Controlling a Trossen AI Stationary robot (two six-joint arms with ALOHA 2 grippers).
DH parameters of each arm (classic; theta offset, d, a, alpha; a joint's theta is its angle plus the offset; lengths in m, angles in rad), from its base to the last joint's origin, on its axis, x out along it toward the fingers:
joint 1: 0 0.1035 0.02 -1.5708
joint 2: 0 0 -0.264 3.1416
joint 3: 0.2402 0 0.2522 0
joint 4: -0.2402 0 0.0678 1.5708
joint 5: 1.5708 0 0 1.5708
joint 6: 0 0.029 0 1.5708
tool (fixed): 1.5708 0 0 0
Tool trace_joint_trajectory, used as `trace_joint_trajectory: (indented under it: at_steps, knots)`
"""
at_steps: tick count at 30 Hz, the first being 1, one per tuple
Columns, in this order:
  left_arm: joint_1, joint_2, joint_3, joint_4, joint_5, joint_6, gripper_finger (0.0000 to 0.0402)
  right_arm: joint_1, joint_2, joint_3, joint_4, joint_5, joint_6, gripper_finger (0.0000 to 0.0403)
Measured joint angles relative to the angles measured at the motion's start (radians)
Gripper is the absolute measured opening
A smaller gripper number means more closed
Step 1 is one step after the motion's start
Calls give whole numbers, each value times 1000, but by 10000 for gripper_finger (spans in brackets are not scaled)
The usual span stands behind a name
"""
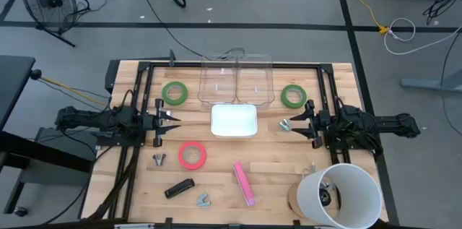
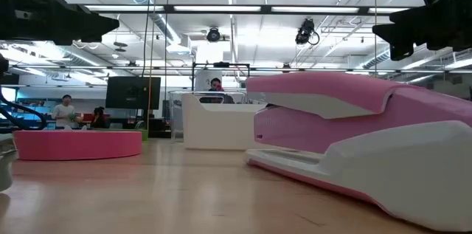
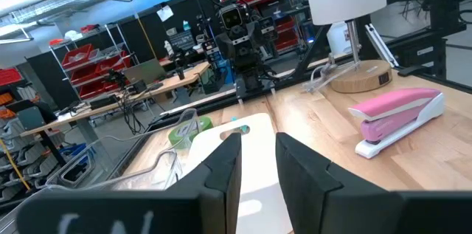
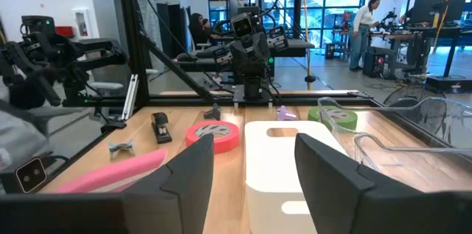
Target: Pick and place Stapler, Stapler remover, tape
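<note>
The pink stapler (image 1: 243, 183) lies near the table's front, large in the low view (image 2: 354, 138). A black stapler (image 1: 179, 188) lies to its left. Small stapler removers lie on the table: one (image 1: 159, 159), another (image 1: 204, 200), and a third (image 1: 285, 124) just off my right gripper's fingertips. The pink-red tape roll (image 1: 192, 155) lies flat left of centre. The two green rolls (image 1: 174, 93) (image 1: 293, 96) lie flat toward the far side. My left gripper (image 1: 175, 121) (image 3: 257, 142) and my right gripper (image 1: 294, 122) (image 4: 254, 145) are open and empty, facing each other across a white tray (image 1: 233, 121).
A clear plastic container (image 1: 234, 79) stands behind the white tray at the far side. A white-shaded lamp (image 1: 339, 193) on a wooden base stands at the front right corner. Black rails frame the tabletop. People show in the room beyond.
</note>
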Motion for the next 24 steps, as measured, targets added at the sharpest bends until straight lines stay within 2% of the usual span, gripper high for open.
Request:
trace_joint_trajectory:
  at_steps: [24]
  knots:
    - [0, 0, 0, 1, -12, 0, 89, 0, 0, 0, 38, 0, 0, 192]
